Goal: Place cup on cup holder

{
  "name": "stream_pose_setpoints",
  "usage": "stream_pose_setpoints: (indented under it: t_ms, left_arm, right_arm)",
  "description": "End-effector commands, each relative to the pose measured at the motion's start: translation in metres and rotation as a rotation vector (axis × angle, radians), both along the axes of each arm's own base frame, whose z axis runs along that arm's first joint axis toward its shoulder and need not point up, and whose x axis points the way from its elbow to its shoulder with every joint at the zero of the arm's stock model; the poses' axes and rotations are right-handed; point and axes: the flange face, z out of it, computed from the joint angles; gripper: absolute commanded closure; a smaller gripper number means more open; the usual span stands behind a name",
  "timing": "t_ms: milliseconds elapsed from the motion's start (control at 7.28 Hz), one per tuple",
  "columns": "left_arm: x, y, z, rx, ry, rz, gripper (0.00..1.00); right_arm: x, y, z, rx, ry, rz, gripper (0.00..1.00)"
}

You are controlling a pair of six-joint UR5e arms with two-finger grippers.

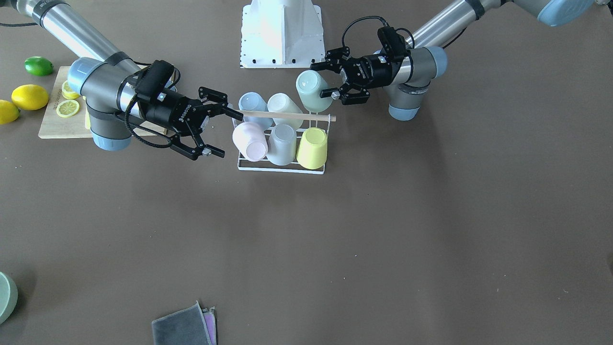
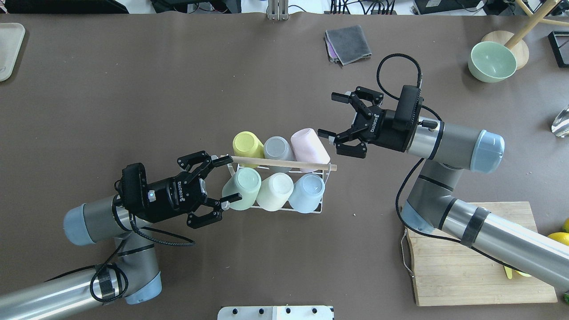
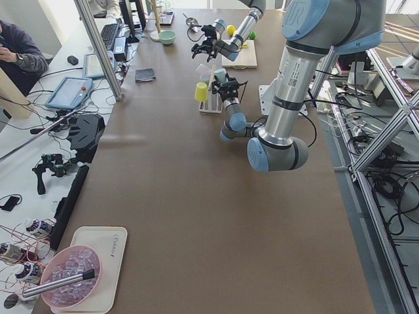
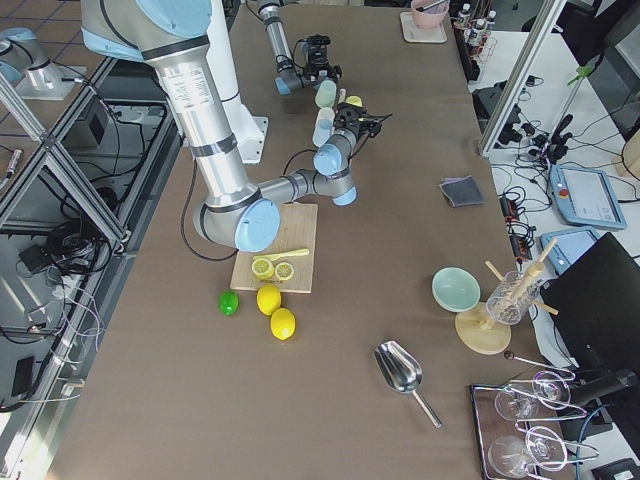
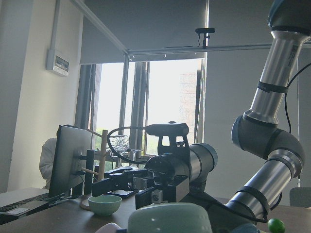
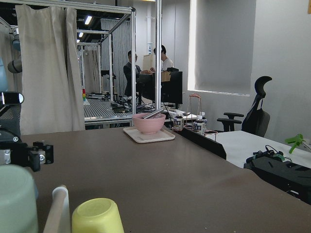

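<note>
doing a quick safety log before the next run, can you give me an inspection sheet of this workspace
surface: brown table, no spills seen
job's things: cup holder carries six cups, green cup at one end
clutter: cutting board, lemons, green bowl, grey cloth
grippers: left gripper open at the green cup, contact unclear; right gripper open, empty
cables: black cable looped at each wrist
surroundings: person seated at a side desk
</note>
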Motion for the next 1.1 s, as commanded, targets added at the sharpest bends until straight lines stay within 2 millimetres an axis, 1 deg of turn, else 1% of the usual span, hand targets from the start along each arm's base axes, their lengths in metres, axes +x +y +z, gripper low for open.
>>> stream_pose_setpoints:
  t_ms: [0, 137, 275, 412, 550, 687, 825, 962]
  left_arm:
    - [0.000, 0.000, -0.001, 0.000, 0.002, 0.001, 0.02]
    - [0.000, 0.000, 0.000, 0.001, 0.000, 0.002, 0.02]
    - [0.000, -0.001, 0.000, 0.001, 0.000, 0.000, 0.02]
    - [0.000, -0.001, 0.000, 0.001, 0.000, 0.000, 0.02]
    - [0.000, -0.001, -0.001, 0.000, 0.000, 0.001, 0.02]
    - [-0.004, -0.002, -0.003, 0.002, 0.008, -0.002, 0.02]
    - [-0.008, -0.004, -0.006, 0.003, 0.016, 0.001, 0.02]
    - [-0.022, -0.020, -0.014, 0.000, 0.008, -0.030, 0.02]
  right_arm:
    - [0.009, -0.021, 0.002, -0.082, 0.088, -0.033, 0.00]
    - [0.016, -0.033, 0.004, -0.110, 0.125, -0.029, 0.00]
    - [0.033, -0.048, 0.001, -0.145, 0.161, -0.048, 0.00]
    - [0.057, -0.062, 0.007, -0.207, 0.207, -0.096, 0.00]
    - [0.090, -0.081, 0.021, -0.264, 0.292, -0.143, 0.00]
    - [0.140, -0.100, 0.053, -0.367, 0.400, -0.225, 0.00]
    - [0.189, -0.112, 0.086, -0.513, 0.477, -0.301, 0.00]
    - [0.230, -0.126, 0.119, -0.693, 0.512, -0.286, 0.00]
